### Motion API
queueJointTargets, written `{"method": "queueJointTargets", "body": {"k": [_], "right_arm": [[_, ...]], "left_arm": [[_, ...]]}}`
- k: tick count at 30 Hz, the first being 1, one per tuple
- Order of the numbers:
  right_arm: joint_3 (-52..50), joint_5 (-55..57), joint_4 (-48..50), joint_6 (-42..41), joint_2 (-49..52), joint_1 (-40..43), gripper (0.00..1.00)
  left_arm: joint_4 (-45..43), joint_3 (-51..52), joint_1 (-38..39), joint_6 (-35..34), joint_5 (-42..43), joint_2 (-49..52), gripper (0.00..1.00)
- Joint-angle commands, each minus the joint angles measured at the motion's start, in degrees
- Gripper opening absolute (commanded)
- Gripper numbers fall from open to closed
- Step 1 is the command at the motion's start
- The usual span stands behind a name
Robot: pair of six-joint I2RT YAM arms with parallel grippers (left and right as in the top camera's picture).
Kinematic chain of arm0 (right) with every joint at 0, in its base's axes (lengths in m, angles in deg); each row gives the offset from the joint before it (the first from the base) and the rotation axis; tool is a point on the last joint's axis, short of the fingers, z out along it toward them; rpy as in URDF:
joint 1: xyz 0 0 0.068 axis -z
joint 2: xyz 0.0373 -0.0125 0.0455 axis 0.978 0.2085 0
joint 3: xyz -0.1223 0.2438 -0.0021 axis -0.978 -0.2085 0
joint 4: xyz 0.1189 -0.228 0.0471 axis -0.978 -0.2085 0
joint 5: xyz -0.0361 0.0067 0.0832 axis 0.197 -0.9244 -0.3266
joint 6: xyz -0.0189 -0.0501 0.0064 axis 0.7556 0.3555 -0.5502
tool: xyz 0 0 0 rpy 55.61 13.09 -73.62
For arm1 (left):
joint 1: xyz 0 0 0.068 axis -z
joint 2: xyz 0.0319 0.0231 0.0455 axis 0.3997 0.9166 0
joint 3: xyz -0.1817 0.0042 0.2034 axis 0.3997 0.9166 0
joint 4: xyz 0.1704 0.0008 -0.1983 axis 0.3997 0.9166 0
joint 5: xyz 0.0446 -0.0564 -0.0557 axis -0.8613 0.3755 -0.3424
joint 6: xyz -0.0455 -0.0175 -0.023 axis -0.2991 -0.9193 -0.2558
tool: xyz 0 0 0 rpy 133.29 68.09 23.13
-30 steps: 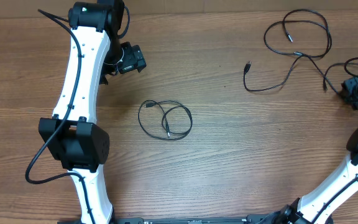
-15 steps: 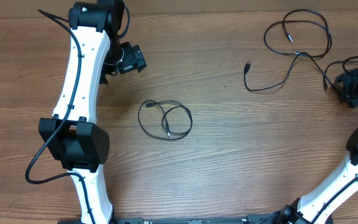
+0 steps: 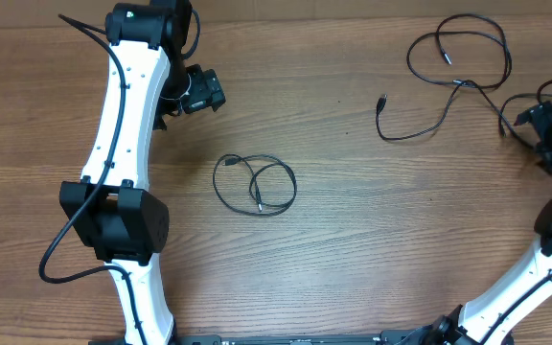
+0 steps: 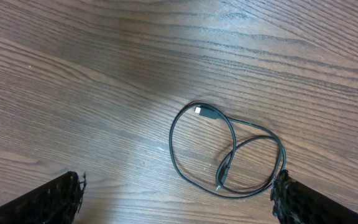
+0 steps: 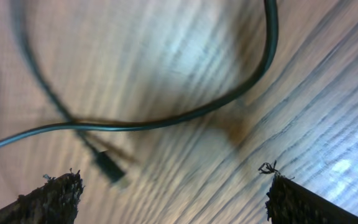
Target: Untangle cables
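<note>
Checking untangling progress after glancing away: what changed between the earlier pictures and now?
The right gripper spread its jaws wide, and the long cable beneath it lies loose on the table, its nearby loop shifted slightly. The left gripper stayed open and still; the small coiled cable did not move.

Only non-task item: brown wood-grain tabletop (image 3: 372,230), matte, flat. Below the left gripper (image 4: 179,198) the grain runs roughly side to side, with a pale sheen patch just ahead of it. Under the right gripper (image 5: 173,196) the surface is close and blurred, with diagonal grain and bright glare streaks.
</note>
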Motion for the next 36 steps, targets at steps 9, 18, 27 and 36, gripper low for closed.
{"method": "queueJointTargets", "body": {"k": [9, 18, 27, 36], "right_arm": [[2.2, -25.5, -2.4, 9.7, -5.8, -6.2, 0.95], [0.6, -4.2, -3.2, 5.2, -5.7, -18.3, 0.88], [0.1, 3.0, -4.9, -0.3, -5.5, -23.3, 0.89], [-4.0, 2.4, -0.2, -1.3, -5.4, -23.6, 0.68]], "left_arm": [[-0.1, 0.3, 0.1, -1.4, 0.2, 0.6, 1.0], [-0.1, 0.3, 0.1, -1.4, 0.2, 0.6, 0.99], [-0.1, 0.3, 0.1, -1.4, 0.2, 0.6, 0.99], [-0.1, 0.3, 0.1, -1.4, 0.2, 0.6, 0.99]]}}
